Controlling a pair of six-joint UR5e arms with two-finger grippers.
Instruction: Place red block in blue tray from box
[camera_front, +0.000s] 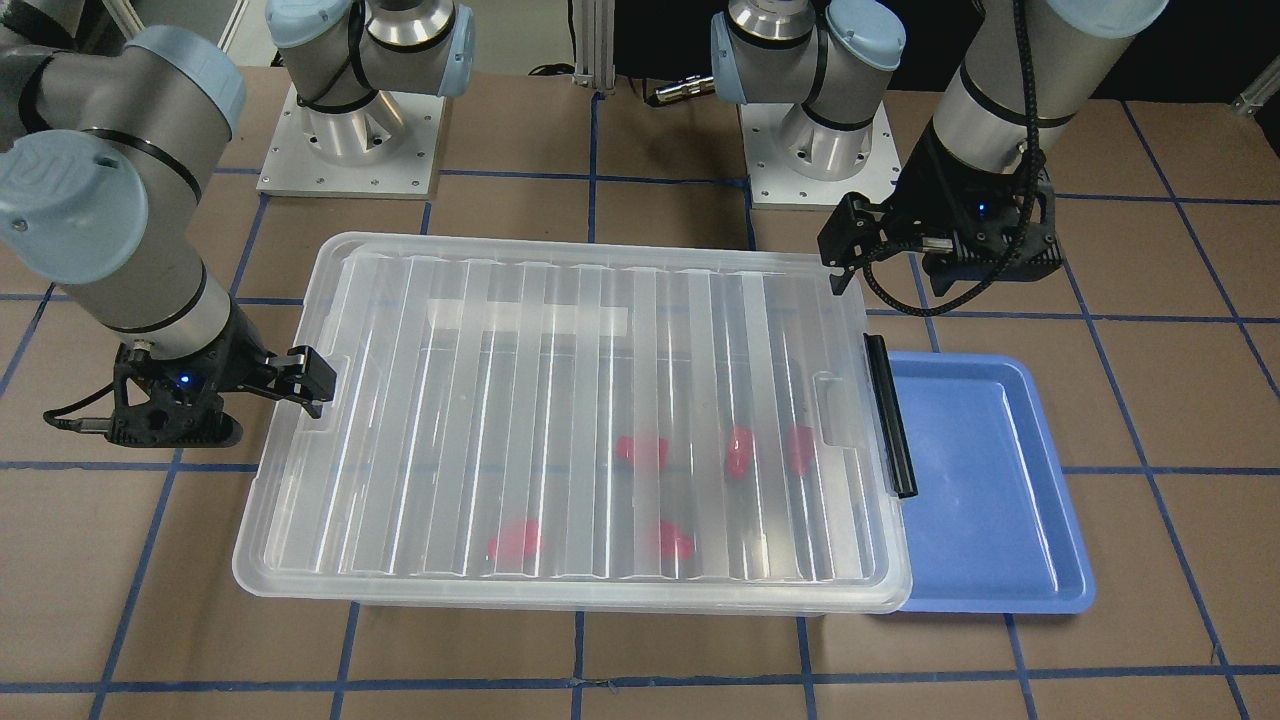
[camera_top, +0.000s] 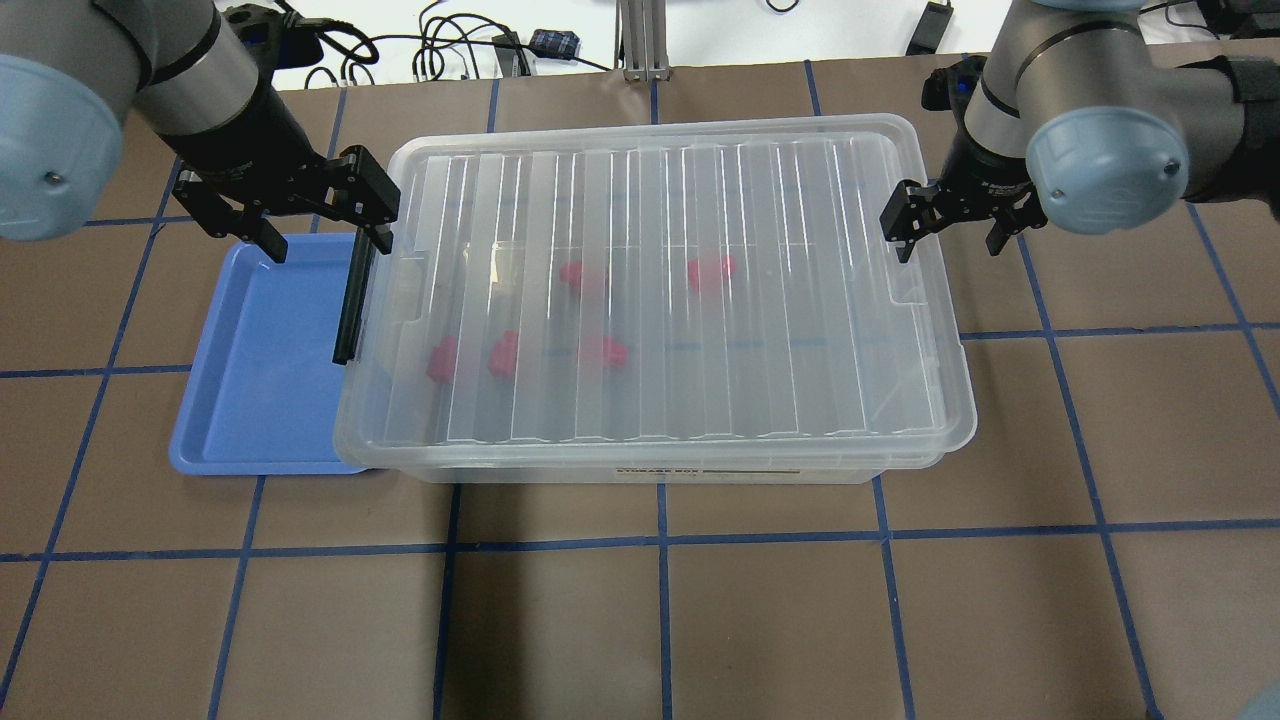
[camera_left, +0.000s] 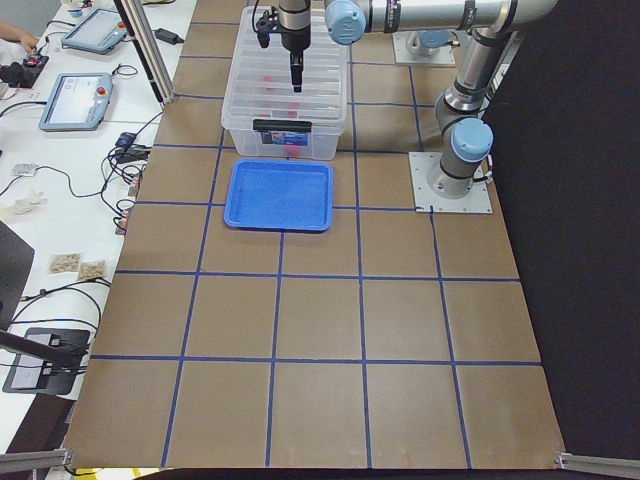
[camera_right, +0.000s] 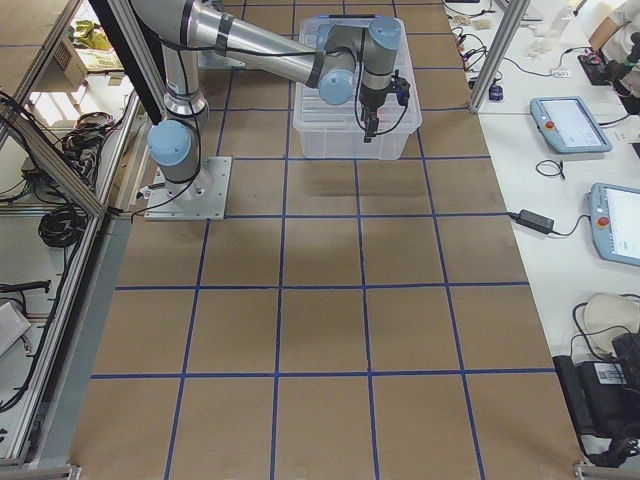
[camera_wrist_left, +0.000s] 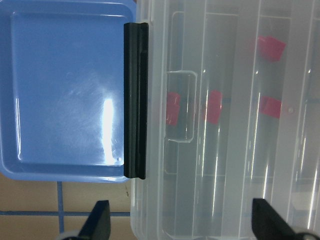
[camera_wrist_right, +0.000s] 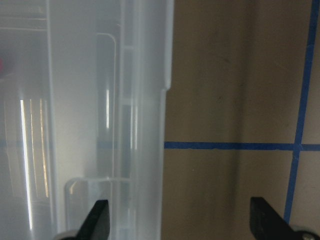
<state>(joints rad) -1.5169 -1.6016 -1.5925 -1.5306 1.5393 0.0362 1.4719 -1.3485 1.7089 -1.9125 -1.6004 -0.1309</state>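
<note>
Red block (camera_wrist_left: 214, 106) (lidded), apparently beyond fingers (camera_wrist_left: 100, 222)

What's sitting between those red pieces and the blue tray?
The box's end wall and its black clip handle, seen plainly in the left wrist view.

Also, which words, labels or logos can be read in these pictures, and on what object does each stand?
"STORAGE BOX": label on the clear storage bin's near wall, overhead view; barely legible, remainder blurred.
Embossed mark on the right arm's joint cap: unclear.
Teach pendant screens: too small to read.
Nothing else legible.
</note>
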